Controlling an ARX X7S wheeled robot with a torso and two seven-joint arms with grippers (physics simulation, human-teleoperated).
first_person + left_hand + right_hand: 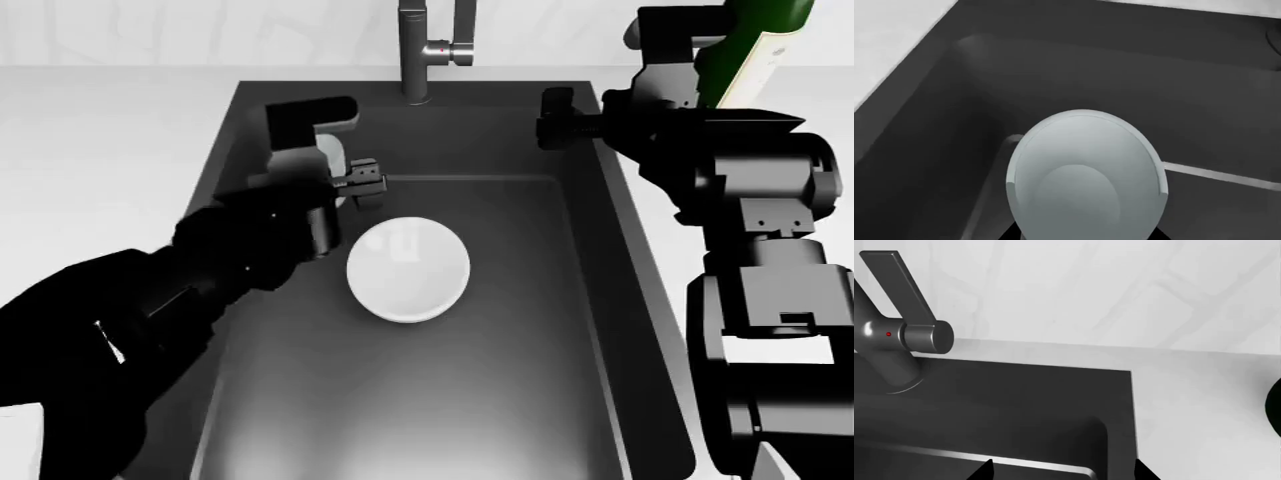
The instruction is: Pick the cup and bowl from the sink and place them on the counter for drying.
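Observation:
The white cup [1084, 180] fills the lower middle of the left wrist view, open end toward the camera. My left gripper [358, 181] is shut on it, above the left side of the dark sink [534, 330]. In the head view the cup [330, 160] shows as a small white patch between the fingers. The white bowl [408, 270] lies upright on the sink floor, just right of my left arm. My right gripper [1064, 471] is open and empty over the sink's back right corner [1111, 390]; it also shows in the head view [550, 118].
The grey faucet [430, 50] stands at the back rim of the sink, near my right gripper [901, 335]. A green wine bottle [750, 40] stands on the white counter [107, 130] at the back right, behind my right arm. The counter surrounds the sink.

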